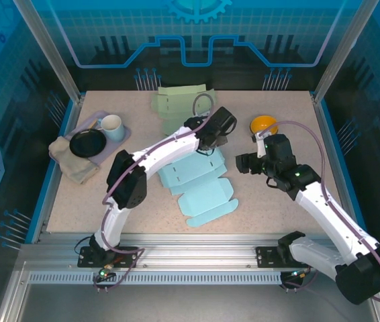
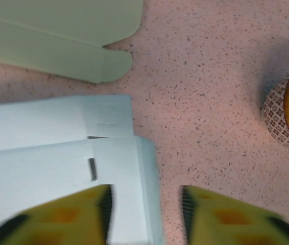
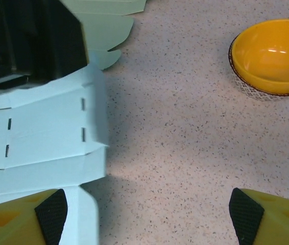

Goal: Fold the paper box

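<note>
Left end effector (image 2: 145, 206) over paper box (image 2: 47, 168)

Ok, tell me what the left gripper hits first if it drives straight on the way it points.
Most likely the light blue paper box: in the left wrist view the left gripper points down at its right edge, with bare table ahead of the other finger. Depth is hard to judge.

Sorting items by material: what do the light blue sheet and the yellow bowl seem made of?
Light blue sheet: thin matte card or paper, judging by die-cut slots and creased flaps. Yellow bowl: probably glazed ceramic, maybe plastic; glossy inside with highlights, patterned outside.
</note>
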